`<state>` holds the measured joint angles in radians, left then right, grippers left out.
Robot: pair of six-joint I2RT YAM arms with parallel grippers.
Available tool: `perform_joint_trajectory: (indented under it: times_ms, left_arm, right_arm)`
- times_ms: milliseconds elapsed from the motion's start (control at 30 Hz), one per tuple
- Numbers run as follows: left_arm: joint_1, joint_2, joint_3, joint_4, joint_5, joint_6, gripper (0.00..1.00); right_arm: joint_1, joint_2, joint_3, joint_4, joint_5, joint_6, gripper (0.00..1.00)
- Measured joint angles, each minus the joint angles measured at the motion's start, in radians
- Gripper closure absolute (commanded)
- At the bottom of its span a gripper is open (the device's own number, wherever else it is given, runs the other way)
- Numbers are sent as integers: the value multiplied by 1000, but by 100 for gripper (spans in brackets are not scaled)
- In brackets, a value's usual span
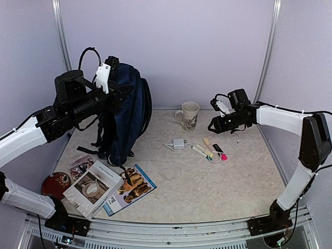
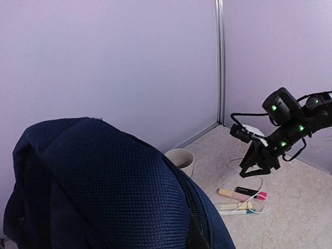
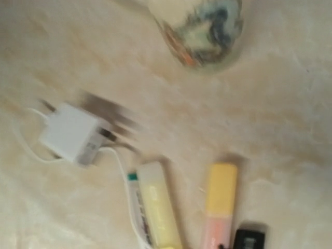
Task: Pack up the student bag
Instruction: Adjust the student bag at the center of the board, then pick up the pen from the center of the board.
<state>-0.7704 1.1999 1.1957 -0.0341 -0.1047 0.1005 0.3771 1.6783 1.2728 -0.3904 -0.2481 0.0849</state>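
The student bag (image 1: 129,116), a navy-blue backpack, stands upright at the back left of the table. My left gripper (image 1: 115,94) is at its top and shut on the fabric. In the left wrist view the student bag (image 2: 104,181) and its zipper fill the lower frame and hide the fingers. My right gripper (image 1: 211,128) hovers open and empty above a row of highlighters (image 1: 211,149). The left wrist view shows that right gripper (image 2: 258,170) with its jaws apart. The right wrist view looks down on a yellow highlighter (image 3: 158,207) and an orange-pink highlighter (image 3: 220,202); its own fingers are out of frame.
A patterned mug (image 1: 189,114) stands at the back centre. A white charger (image 1: 179,143) with its cable lies left of the highlighters, and a black-and-pink marker (image 1: 220,152) lies on their right. Three books (image 1: 93,189) (image 1: 134,188) and a red disc (image 1: 56,182) lie front left.
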Motion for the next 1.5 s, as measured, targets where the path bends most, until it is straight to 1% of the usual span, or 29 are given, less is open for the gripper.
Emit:
perform_joint_trajectory:
  times_ms: [133, 200, 267, 467, 633, 733, 1067, 1133, 1200, 1267, 1367, 1500]
  left_arm:
    - [17, -1, -36, 35, 47, -51, 100]
    - [26, -3, -55, 45, 72, -73, 100]
    - [31, -6, -63, 40, 92, -87, 100]
    - [41, -27, -63, 0, 116, -111, 100]
    - [51, -36, -63, -4, 118, -114, 100]
    - [61, -42, -70, 3, 130, -111, 100]
    - [109, -70, -122, 66, 200, -111, 100]
    - [119, -75, -133, 77, 216, -111, 100]
    - [126, -79, -136, 79, 230, -111, 100]
    - [134, -85, -144, 85, 245, -111, 100]
    - [153, -97, -157, 97, 275, -115, 100]
    - [182, -111, -171, 109, 319, -123, 100]
  right_arm:
    - [0, 79, 13, -14, 42, -5, 38]
    - [0, 119, 21, -23, 66, -9, 37]
    - [0, 160, 39, -26, 89, -9, 38]
    - [2, 272, 90, -32, 123, -9, 45]
    - [18, 362, 168, -81, 176, -13, 53]
    - [28, 395, 214, -97, 196, -14, 59]
    - [55, 458, 275, -159, 257, -10, 68]
    - [64, 464, 280, -164, 267, -3, 74]
    - [70, 467, 281, -165, 269, 3, 86]
    - [73, 467, 282, -168, 276, 13, 94]
    - [75, 467, 284, -170, 278, 21, 100]
    - [80, 460, 280, -172, 280, 32, 100]
